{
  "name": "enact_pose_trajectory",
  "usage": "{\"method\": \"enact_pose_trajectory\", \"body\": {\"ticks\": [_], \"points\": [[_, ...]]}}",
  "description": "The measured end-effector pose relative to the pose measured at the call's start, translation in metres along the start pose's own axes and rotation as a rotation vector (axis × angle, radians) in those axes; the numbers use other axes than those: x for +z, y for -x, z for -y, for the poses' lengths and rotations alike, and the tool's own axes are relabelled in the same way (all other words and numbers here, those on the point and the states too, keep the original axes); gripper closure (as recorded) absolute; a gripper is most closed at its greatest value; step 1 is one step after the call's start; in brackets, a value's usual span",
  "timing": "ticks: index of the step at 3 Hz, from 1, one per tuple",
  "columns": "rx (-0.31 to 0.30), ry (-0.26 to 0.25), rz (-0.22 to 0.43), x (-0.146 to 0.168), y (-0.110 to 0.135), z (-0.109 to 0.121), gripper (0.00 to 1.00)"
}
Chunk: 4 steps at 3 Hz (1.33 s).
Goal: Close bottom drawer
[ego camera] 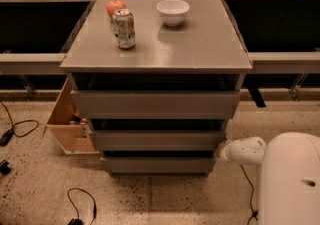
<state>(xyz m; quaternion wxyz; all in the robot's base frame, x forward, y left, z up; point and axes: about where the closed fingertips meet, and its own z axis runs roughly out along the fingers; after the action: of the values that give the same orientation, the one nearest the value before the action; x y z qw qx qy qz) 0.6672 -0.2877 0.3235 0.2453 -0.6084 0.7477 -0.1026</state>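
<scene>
The bottom drawer (157, 165) is the lowest grey front of the cabinet (155, 54). It sits a little further in than the middle drawer (157, 140) and top drawer (155, 104), with a thin dark gap above it. My gripper (221, 152) is at the end of the white arm (247, 150), low at the cabinet's right side, level with the bottom drawer's right end. Its tip is against or just beside the cabinet's corner, and I cannot tell which.
A soda can (123, 28), an apple (115, 6) and a white bowl (173, 11) stand on the cabinet top. A light wooden box (67, 126) juts out at the cabinet's left. Cables (80, 204) lie on the floor. My white body (292, 184) fills the lower right.
</scene>
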Motion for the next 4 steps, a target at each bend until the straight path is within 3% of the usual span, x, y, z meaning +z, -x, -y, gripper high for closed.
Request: {"method": "enact_pose_trajectory", "body": {"ticks": [2,3,4], "points": [[0.0,0.0,0.0,0.0,0.0,-0.001,0.55],[-0.013,0.018,-0.014,0.0,-0.001,-0.006,0.58],[-0.014,0.084,-0.069,-0.027,-0.011,-0.024,0.81]]}}
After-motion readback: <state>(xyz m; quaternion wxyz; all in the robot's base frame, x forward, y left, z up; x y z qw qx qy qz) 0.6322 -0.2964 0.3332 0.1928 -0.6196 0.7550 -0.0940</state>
